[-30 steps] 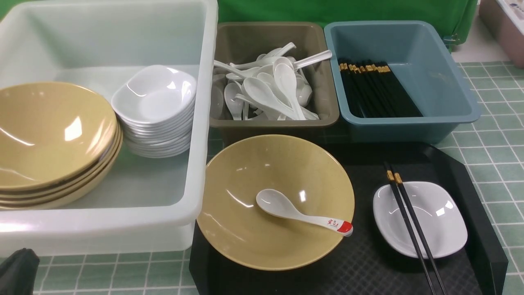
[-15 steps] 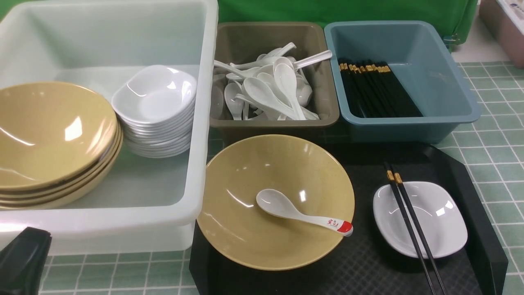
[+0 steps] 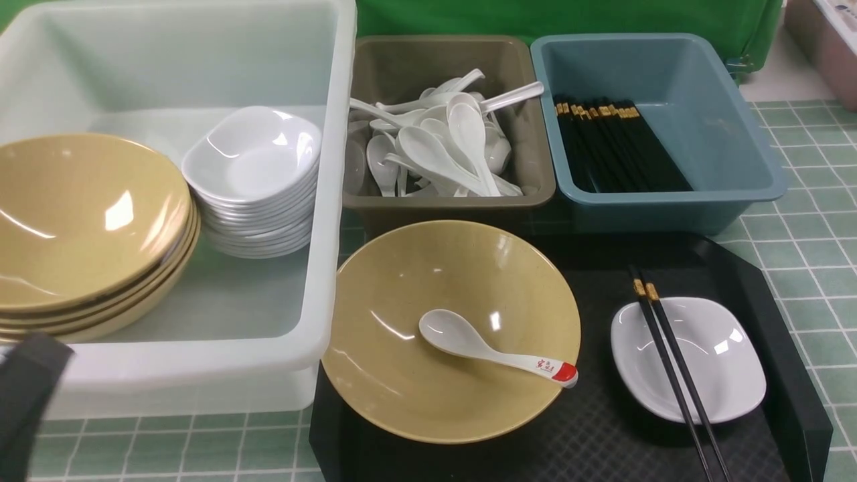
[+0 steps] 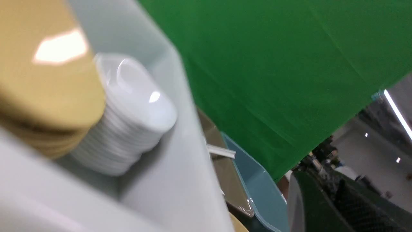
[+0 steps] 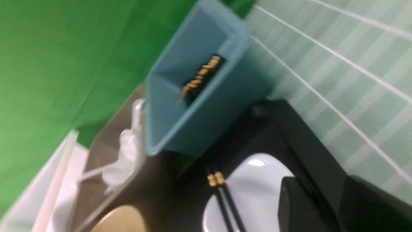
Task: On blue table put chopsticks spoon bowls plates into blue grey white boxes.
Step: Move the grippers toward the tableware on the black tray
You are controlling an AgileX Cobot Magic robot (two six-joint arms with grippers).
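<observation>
Left gripper [image 3: 27, 395]: nearest to us, a blurred dark shape low by the near wall of the white tub [image 3: 201, 378]; closed, with nothing in it that we can see
Right gripper [image 5: 325, 209]: seen only from its own wrist camera, over the near part of the plate [image 3: 716, 375]; we cannot tell whether it is open or closed
Black tray [image 3: 602, 442]: lies on the blue table [image 3: 803, 241] and carries everything not yet sorted
Chopsticks [image 3: 668, 367]: one pair lying side by side across the plate. They are thin and glossy, so we judge a pinch could catch only one stick or roll both off the rim
Plate: sits under the sticks, so a dragging grip on them could slide or tip it on the tray
Spoon [image 3: 469, 341]: inside the loose bowl [image 3: 402, 301], red handle tip on its rim. The glaze looks slippery, so it may slide down the slope if nudged
Loose bowl: wide, just beside the tub wall. We think lifting it with the spoon inside could spill the spoon
White tub: holds stacked bowls [image 3: 80, 214] and stacked plates [image 3: 251, 154], close together — a careless drop could knock either pile
Grey box [image 3: 381, 60]: heaped spoons [image 3: 442, 154], one handle poking over the rim, so another could slip out
Blue box [image 3: 723, 134]: stored chopsticks [image 3: 616, 147] lie along its left side — a crooked release could leave the sticks crossed
</observation>
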